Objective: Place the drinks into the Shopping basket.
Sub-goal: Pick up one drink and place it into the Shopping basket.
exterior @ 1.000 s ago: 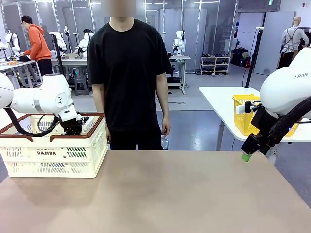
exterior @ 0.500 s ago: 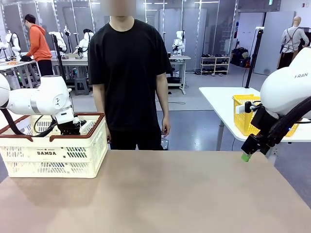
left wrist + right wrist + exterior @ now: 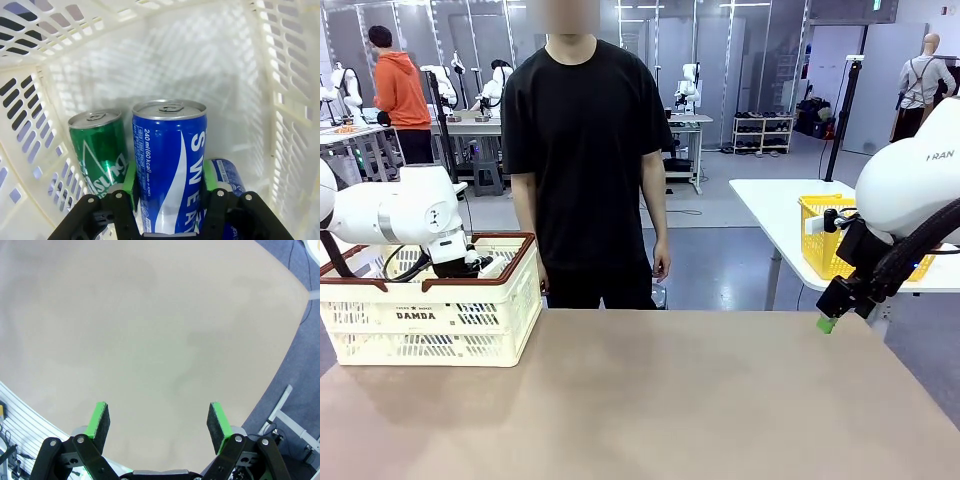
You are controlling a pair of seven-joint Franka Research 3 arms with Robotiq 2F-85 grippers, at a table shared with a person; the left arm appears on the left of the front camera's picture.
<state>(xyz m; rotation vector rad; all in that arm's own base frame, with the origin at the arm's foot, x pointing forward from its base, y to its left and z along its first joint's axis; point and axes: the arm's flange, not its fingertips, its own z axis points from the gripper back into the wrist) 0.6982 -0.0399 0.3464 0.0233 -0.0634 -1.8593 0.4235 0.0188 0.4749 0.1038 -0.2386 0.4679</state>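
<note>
Worktop (image 3: 650, 400): broad tan surface, bare across its middle and right; you have free room there.

Shopping basket (image 3: 430, 318): cream, brown rim, at the worktop's far left. Slotted walls close in on the left arm on several sides; lift straight up when you withdraw and mind the rim.

Left end effector (image 3: 167, 200): down inside the basket, pinching the upright blue can (image 3: 170, 160) between its green pads. Judged step: setting this drink down. Lower until its base sits on the floor, then release; it stands just beside the green can (image 3: 100, 145), so spread the fingers only a little.

Second blue can (image 3: 227, 175): lying on the basket floor close beside the held one, partly hidden.

Right end effector (image 3: 158, 424): fingers spread wide, holding nothing, hovering over the worktop's right side.
</note>
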